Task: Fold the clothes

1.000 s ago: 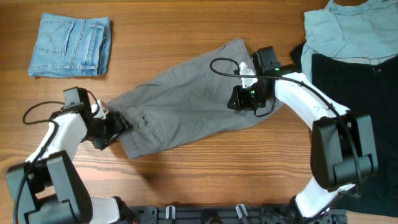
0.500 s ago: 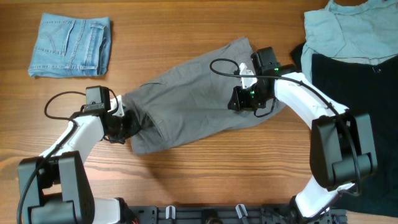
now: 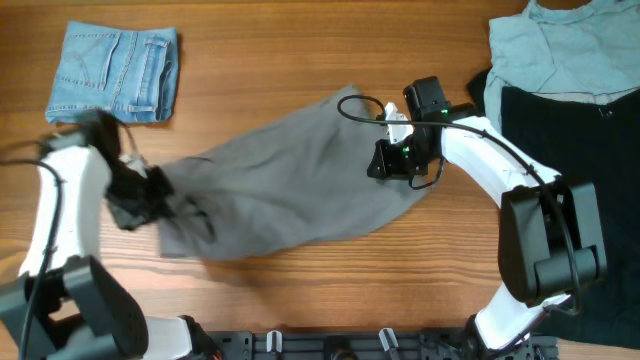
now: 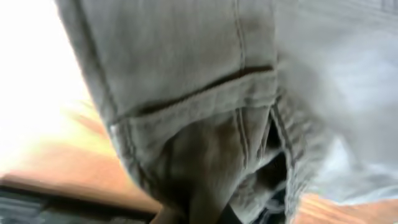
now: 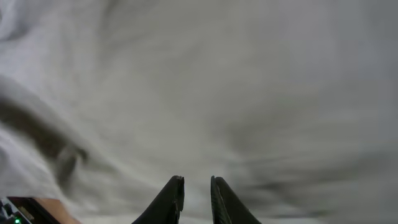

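Observation:
The clothes in play are grey-khaki shorts [image 3: 290, 175], spread and stretched across the middle of the table. My left gripper [image 3: 150, 195] is shut on their left end and holds it bunched and raised. In the left wrist view a pocket seam of the shorts [image 4: 186, 74] fills the frame, and the cloth hides most of the left gripper [image 4: 205, 214]. My right gripper [image 3: 385, 160] sits on the right part of the shorts. Seen from the right wrist, the right gripper [image 5: 197, 180] has its jaws nearly together, with grey cloth [image 5: 217, 81] in the narrow gap.
A folded pair of blue denim shorts [image 3: 113, 72] lies at the back left. A pale teal shirt [image 3: 570, 50] and a black garment [image 3: 570, 170] are piled at the right edge. The wooden table [image 3: 300, 290] shows bare along the front.
My left gripper closed on the left end of the shorts, then swung left and up, dragging the cloth with it. The far right corner of the shorts slid leftward. The right arm stayed put.

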Controlling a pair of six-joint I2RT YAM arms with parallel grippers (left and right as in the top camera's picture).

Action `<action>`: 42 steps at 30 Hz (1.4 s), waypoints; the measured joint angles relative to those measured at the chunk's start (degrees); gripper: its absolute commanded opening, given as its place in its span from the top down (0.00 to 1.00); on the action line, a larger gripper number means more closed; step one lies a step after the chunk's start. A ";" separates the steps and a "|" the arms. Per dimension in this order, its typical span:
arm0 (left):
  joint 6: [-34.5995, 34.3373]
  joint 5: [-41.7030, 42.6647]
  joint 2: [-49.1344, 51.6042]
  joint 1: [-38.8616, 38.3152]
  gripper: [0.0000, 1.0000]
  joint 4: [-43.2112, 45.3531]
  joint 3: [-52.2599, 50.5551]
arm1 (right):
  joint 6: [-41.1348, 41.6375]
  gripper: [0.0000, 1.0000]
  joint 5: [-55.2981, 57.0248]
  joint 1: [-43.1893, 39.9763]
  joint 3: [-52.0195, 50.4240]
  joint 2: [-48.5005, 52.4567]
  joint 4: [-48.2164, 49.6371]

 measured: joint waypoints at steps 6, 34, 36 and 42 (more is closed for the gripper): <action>0.02 -6.16 -0.02 -0.22 0.96 -8.92 17.51 | 0.02 0.80 0.02 0.00 0.00 0.00 0.39; -5.03 -1.70 0.11 -32.79 0.94 6.03 19.96 | 3.26 0.74 0.92 0.00 0.00 0.00 0.33; -5.25 -1.57 0.63 -33.53 0.92 6.56 19.96 | 3.69 0.74 1.11 0.00 0.00 0.00 0.13; -5.75 -0.98 5.62 -38.01 0.93 6.95 19.98 | 4.15 0.74 1.14 0.00 0.00 0.00 -0.24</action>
